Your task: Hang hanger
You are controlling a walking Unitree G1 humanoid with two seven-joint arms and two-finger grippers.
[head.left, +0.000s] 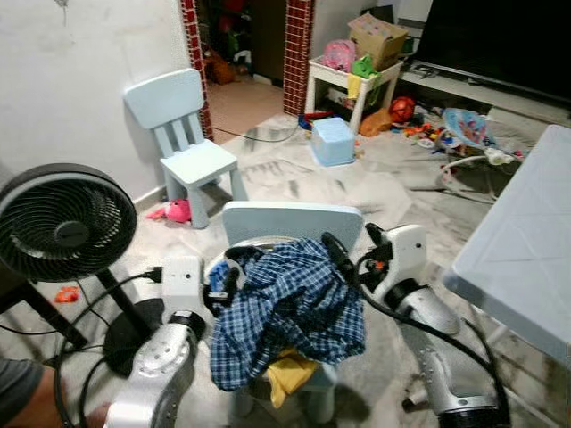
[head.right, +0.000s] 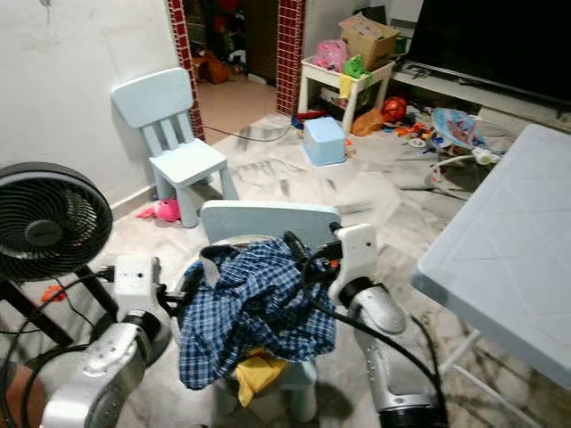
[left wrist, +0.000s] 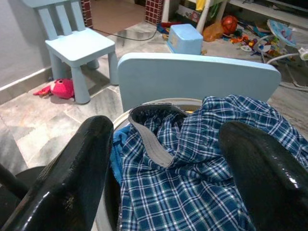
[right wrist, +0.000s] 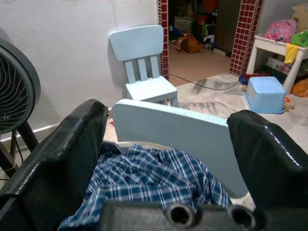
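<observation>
Two grippers at work over one pile of clothes. Far left: black floor fan on its stand, cable trailing on the floor; a person's arm at the lower left corner. Behind it, against the white wall, a pale blue child's chair with a pink toy on the floor just beside its legs.

Left gripper: fingers spread wide, nothing held, pointing at the left side of the blue plaid shirt; left finger sits beside the shirt's edge.

Centre: shirt heaped in a white basket on a second pale blue chair, chair back rising just behind the pile. Yellow cloth hangs out under the shirt. Cannot make out a hanger in the heap.

Right gripper: fingers also wide apart, empty, above the right side of the shirt, aimed toward the chair back.

Right: pale blue storage box on the floor, white side table stacked with toys, scattered toys beyond, and corner of a light tabletop well apart from the pile.
</observation>
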